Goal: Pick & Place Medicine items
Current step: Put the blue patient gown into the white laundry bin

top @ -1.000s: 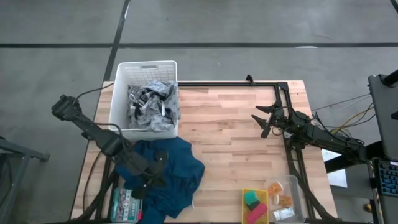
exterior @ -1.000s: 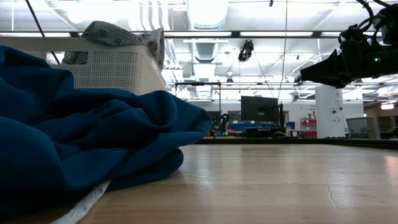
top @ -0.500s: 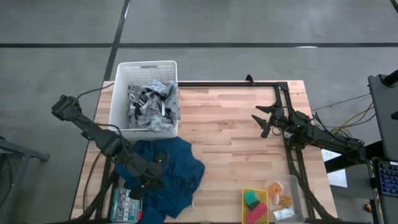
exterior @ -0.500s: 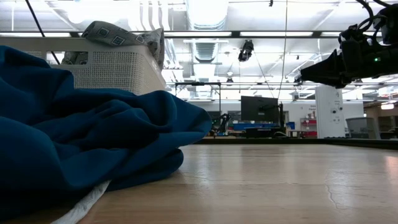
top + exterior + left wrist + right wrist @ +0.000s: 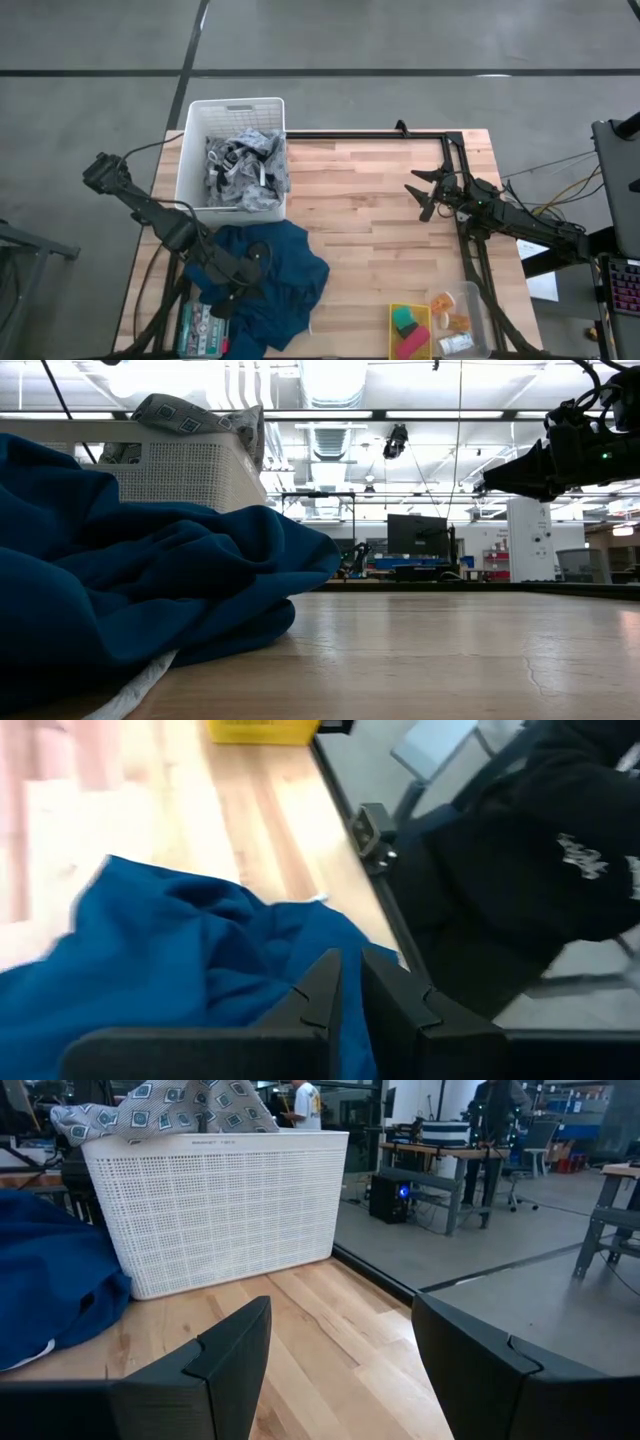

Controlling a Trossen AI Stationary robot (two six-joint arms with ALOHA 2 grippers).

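even bright overhead light, ceiling strip lights (image 5: 330,415) glaring in the low view, soft faint shadows on the table (image 5: 370,210), left wrist view blurred, blue cloth (image 5: 120,590) near lens soft

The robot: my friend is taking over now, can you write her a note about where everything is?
Left gripper: nearly shut, over the blue cloth, holding nothing visible.
Right gripper: open, empty, raised at the table's right side.
Medicine items: white carton and orange pieces lie in the clear tray at the near right corner.
Done: no pick visible.
Left: picking and placing them all.
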